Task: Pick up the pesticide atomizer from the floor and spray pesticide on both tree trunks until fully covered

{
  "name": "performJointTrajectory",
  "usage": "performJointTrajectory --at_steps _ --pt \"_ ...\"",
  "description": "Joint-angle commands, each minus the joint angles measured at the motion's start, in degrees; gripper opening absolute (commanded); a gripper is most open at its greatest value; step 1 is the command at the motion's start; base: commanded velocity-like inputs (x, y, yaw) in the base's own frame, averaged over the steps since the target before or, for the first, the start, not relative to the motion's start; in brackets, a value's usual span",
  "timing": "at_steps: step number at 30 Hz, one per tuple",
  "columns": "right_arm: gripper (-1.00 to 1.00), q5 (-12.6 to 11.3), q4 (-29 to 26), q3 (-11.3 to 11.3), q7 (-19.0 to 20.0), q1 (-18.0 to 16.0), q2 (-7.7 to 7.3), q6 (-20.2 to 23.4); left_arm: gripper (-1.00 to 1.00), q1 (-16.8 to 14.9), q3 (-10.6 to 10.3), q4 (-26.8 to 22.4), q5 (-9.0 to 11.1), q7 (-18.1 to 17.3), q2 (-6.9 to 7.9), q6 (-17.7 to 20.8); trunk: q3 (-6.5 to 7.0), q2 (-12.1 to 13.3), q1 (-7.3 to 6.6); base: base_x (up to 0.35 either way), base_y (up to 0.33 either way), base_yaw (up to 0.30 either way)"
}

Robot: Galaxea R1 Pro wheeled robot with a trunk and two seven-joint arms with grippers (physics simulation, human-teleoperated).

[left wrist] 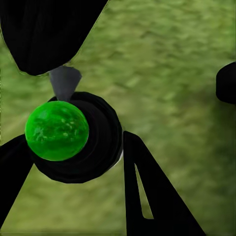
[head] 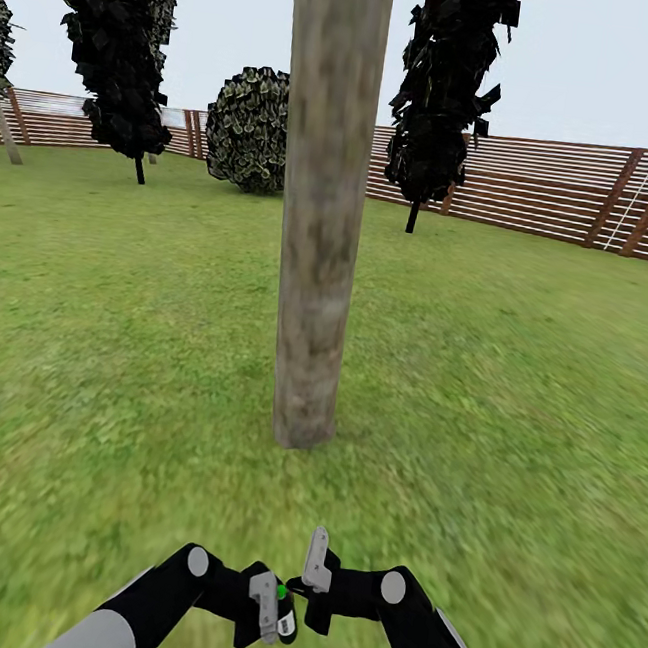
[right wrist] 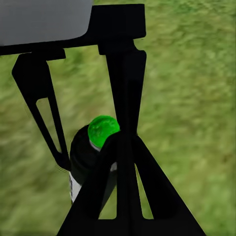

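Low over the grass (head: 516,406), left gripper (head: 271,610) closed around the pesticide atomizer (left wrist: 73,137) with its green top, right gripper (head: 316,575) just beside it, jaw state unclear, thick mottled tree trunk (head: 321,213) straight ahead, slat fence (head: 541,188) behind.

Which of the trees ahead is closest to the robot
The thick, bare, mottled grey-brown trunk straight ahead, rooted in the grass. The two dark narrow cypresses and the round bush stand back by the fence.
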Motion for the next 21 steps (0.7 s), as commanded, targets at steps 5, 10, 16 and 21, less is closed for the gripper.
performJointTrajectory --at_steps 5,10,16,21 --pt "-1.00 -0.02 0.00 0.00 0.00 0.00 0.00 0.00 -1.00 -0.04 -0.03 0.13 -0.14 0.02 0.69 0.04 0.00 0.00 0.00 0.000 0.000 0.000" --pt "-1.00 0.01 0.00 0.00 0.00 0.00 0.00 0.00 -1.00 0.25 -0.04 0.29 -0.20 0.04 4.44 0.09 0.00 0.00 0.00 0.000 0.000 0.000" --pt "1.00 0.25 0.33 -0.03 -0.02 0.00 -0.17 0.08 -1.00 0.53 -0.11 0.32 -0.20 0.02 14.95 -0.02 0.00 0.00 0.00 0.000 0.000 0.000" --pt "1.00 0.34 0.51 -0.29 -0.17 0.00 -0.59 0.07 -1.00 0.61 0.35 0.98 0.12 0.41 19.51 0.00 0.00 0.00 0.00 0.000 0.000 0.000"
